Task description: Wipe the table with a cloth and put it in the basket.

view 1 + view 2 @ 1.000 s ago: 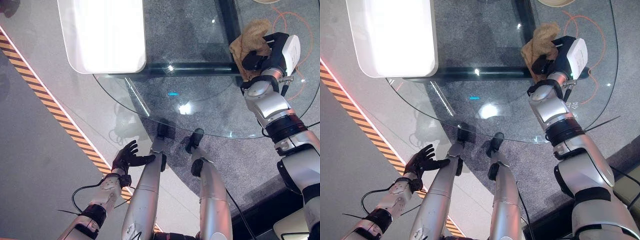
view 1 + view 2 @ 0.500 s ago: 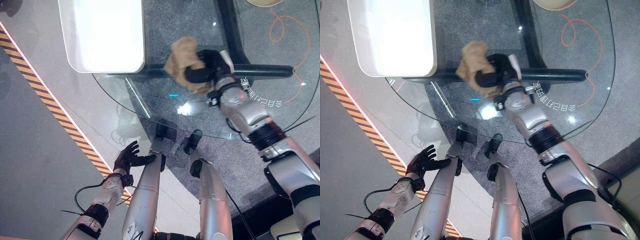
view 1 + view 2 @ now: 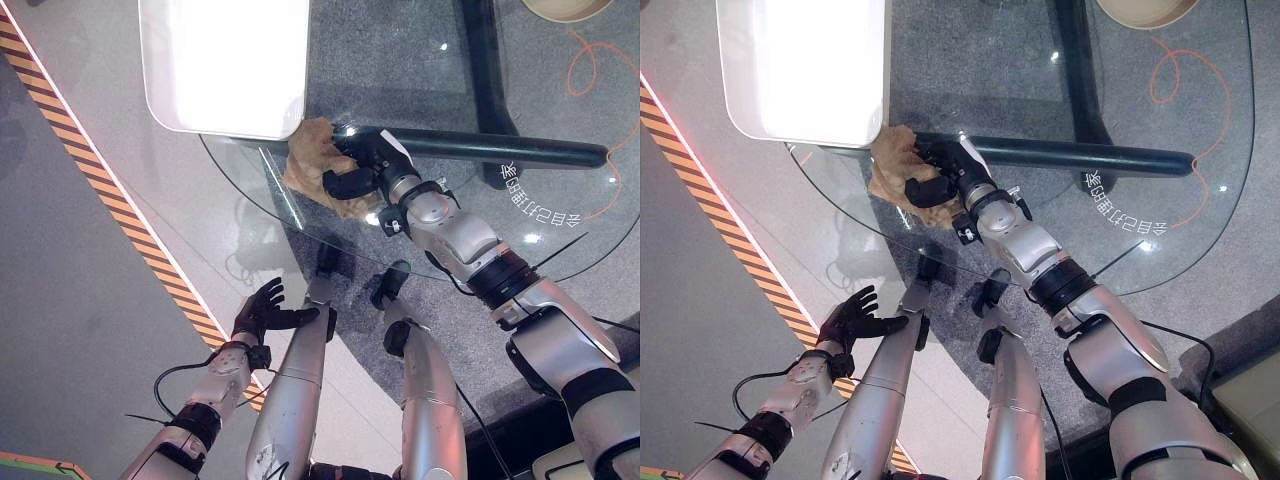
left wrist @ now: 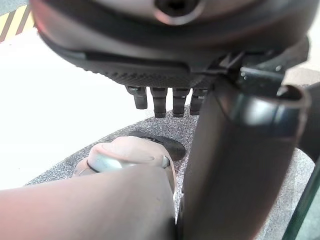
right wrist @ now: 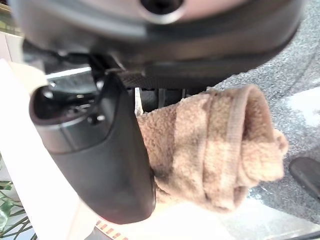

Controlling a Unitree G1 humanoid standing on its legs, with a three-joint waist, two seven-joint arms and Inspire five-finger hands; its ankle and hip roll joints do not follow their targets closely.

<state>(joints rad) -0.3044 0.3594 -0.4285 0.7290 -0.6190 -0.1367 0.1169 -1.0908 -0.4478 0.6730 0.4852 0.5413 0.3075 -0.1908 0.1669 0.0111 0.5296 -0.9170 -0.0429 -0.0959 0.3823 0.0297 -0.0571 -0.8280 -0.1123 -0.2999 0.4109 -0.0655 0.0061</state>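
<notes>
The wiping is under way and the putting-away has not begun. The right hand (image 3: 360,172) has its fingers and thumb curled round a bunched tan cloth (image 3: 310,160) and holds it above the round glass desk (image 3: 560,250), at the part of the desk's rim that lies just beside the corner of the white box (image 3: 225,60). In the right wrist view the cloth (image 5: 215,150) shows folded and pinched between the thumb and the fingers, so the grip looks firm.

The left hand (image 3: 262,312) hangs below the desk's near rim, well apart from the cloth, fingers spread and relaxed, holding nothing.

How much of the glass is already wiped cannot be read from the surface itself. A round tan rim (image 3: 566,8), most likely the basket, shows on the far side of the desk, well apart from the cloth. What is left, as I judge it: finish the strokes across the glass, then carry the cloth over the desk to that basket and let go.
</notes>
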